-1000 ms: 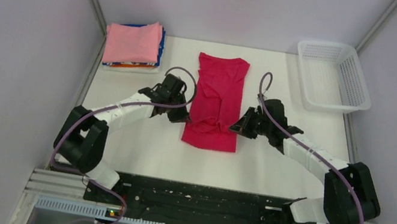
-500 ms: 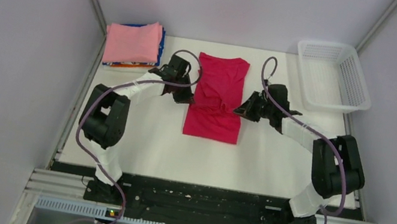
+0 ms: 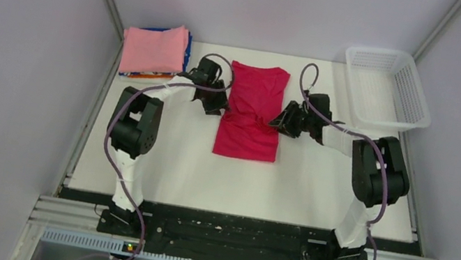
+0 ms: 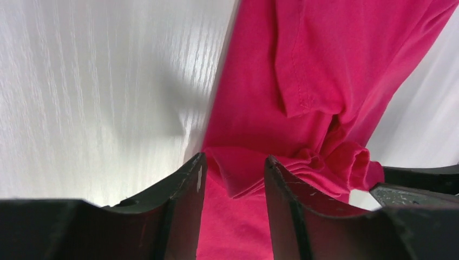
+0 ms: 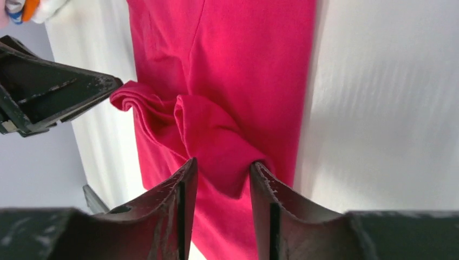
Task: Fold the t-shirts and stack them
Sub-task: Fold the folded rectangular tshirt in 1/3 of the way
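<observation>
White mesh basket [image 3: 411,95] at far right corner, white table [image 3: 317,187]

red t-shirt [image 3: 256,92]: matt cloth | basket [image 3: 380,52]: white plastic mesh | table [image 3: 317,187]: smooth

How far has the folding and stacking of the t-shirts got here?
Done: a stack of folded cloth shirts, light pink on top, sits far left. In hand: the crimson-red cloth t-shirt lies centrally, sides folded in, the left gripper and right gripper each astride a bunched fold. Left: finish the fold, stack it.
</observation>
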Controlling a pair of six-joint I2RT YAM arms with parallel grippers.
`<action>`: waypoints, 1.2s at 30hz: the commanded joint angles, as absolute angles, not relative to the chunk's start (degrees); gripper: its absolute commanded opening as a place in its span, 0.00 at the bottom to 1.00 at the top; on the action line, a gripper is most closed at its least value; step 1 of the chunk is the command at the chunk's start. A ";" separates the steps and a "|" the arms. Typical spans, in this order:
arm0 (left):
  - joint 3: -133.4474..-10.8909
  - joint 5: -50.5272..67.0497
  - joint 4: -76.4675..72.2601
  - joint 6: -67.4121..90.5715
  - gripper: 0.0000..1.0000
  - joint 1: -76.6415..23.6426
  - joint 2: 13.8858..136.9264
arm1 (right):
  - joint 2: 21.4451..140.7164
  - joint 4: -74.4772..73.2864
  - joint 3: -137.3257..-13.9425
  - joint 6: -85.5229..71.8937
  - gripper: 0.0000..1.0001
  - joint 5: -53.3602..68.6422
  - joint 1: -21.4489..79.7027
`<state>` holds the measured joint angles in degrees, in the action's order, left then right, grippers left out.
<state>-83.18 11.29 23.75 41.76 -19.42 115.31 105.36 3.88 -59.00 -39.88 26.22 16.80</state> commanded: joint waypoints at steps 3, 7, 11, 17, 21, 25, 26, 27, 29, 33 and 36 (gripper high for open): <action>-90.58 12.81 22.94 40.84 0.56 -18.04 115.98 | 104.90 3.43 -65.23 -39.03 0.60 22.20 14.65; -90.93 11.39 23.68 40.50 0.93 -18.02 113.11 | 100.84 4.06 -63.98 -38.47 0.98 20.85 14.62; -85.50 11.17 23.41 39.85 0.99 -18.02 106.59 | 95.11 4.75 -58.77 -36.54 0.99 20.85 15.33; -67.02 11.91 19.45 41.29 0.99 -18.03 93.44 | 92.11 5.98 -57.02 -30.02 0.99 23.42 26.13; -57.18 6.25 19.22 41.86 0.99 -18.02 85.66 | 98.22 7.40 -61.68 -29.73 0.99 25.88 33.13; -52.78 3.30 21.46 41.97 0.99 -18.02 82.02 | 106.39 10.45 -67.83 -30.20 0.99 27.40 36.98; -51.84 2.88 21.79 42.12 0.99 -18.00 81.41 | 108.71 10.49 -69.85 -30.60 0.99 27.95 37.07; -51.11 2.57 22.14 42.26 0.99 -17.99 80.98 | 110.97 10.42 -71.85 -30.64 0.99 28.27 37.09; -49.29 2.31 22.50 42.51 0.99 -18.02 80.34 | 115.92 9.52 -76.90 -29.94 0.99 26.70 37.06; -47.07 4.38 22.47 43.18 0.99 -17.97 80.07 | 122.58 7.70 -85.83 -28.26 0.99 23.08 36.02; -45.26 6.14 21.72 43.56 0.99 -18.02 80.06 | 126.17 7.02 -90.49 -28.56 0.99 22.73 34.36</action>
